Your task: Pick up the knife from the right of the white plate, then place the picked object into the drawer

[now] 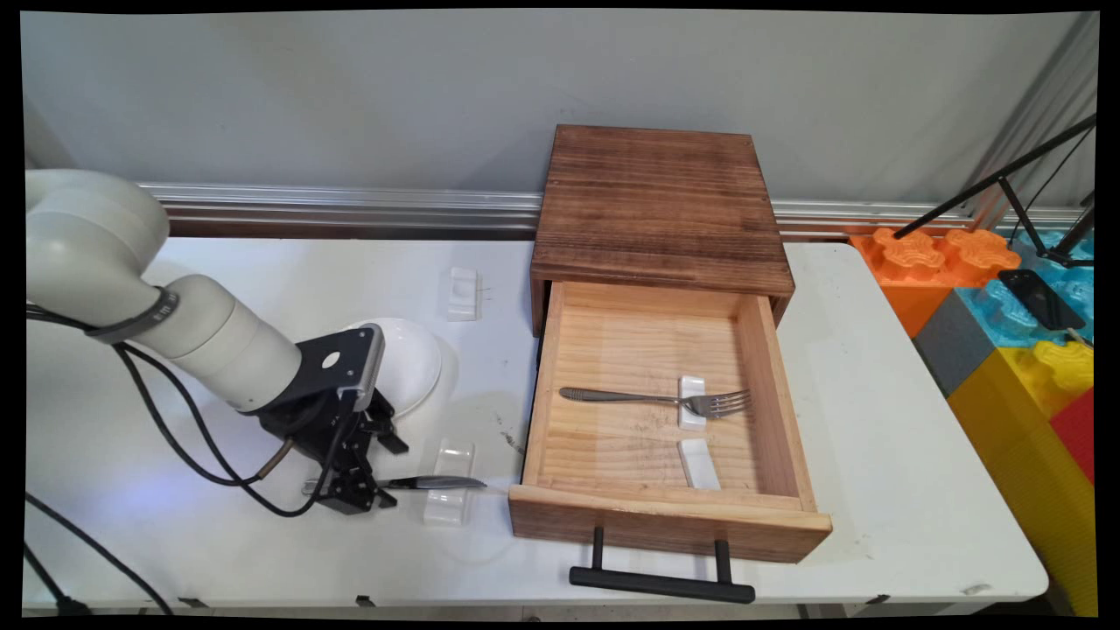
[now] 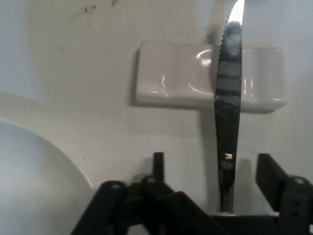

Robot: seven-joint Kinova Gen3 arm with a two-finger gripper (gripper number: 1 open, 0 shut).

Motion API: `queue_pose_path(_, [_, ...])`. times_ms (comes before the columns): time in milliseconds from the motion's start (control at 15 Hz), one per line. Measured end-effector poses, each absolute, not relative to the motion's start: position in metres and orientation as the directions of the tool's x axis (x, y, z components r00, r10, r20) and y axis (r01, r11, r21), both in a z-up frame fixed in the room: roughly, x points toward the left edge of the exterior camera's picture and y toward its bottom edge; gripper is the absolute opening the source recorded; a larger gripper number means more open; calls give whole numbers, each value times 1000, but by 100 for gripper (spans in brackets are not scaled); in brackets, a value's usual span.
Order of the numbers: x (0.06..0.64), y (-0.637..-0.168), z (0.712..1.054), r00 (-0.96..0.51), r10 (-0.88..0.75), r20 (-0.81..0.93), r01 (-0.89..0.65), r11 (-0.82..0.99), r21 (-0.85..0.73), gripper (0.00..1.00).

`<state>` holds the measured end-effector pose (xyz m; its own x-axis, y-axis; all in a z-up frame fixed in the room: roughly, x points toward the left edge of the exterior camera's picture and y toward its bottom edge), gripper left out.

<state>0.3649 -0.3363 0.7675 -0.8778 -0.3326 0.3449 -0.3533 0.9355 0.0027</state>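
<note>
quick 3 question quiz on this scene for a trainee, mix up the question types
1. True or false: the fork lies across a white rest inside the open drawer.
2. What lies between the fingers of the gripper? A) a spoon B) a knife C) a chopstick
3. Fill in: beside the gripper, on the table, sits a white ____.

Key: 1 true; 2 B; 3 bowl

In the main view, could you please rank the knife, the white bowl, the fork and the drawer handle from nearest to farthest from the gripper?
1. Knife: between the gripper fingers.
2. White bowl: just behind the gripper.
3. Drawer handle: right, at the table's near edge.
4. Fork: right, inside the open drawer.
</note>
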Motion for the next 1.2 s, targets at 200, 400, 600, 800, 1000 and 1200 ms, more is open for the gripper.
queue_pose_path(200, [364,-337,766,-879,-332,342,-351,936,9,0])
queue_pose_path(400, [364,-337,766,-879,-333,341,-350,937,14,0])
queue_pose_path(600, [365,-337,769,-879,-333,340,-348,937,19,0])
queue_pose_path(800, [366,-338,773,-880,-333,339,-346,938,24,0])
queue_pose_path(1000, [369,-341,786,-880,-331,340,-343,939,26,0])
queue_pose_path(1200, [374,-343,807,-883,-330,335,-339,940,31,0])
